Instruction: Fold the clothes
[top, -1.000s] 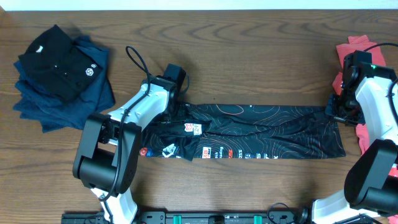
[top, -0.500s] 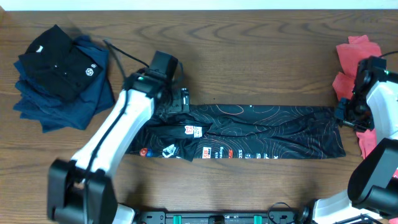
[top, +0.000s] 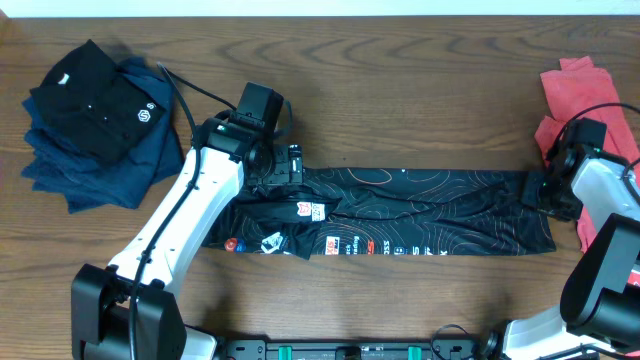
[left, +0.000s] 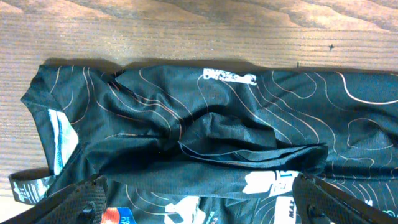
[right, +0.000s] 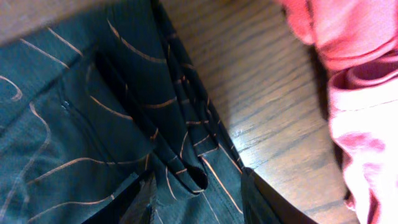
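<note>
Jersey (top: 430, 205), black, contour-lined, in 1 long band; left and right jaws apart.

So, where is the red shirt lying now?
Overhead, the red shirt lies at the far right, beside the right gripper and past the right end of the black jersey.

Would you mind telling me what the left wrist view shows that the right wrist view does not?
Only the left wrist view shows the jersey's white lettering and sponsor patches. Only the right wrist view shows the coral-red shirt, with bare wood between it and the jersey's edge. Both show the black contour-print jersey lying on the wooden table.
</note>
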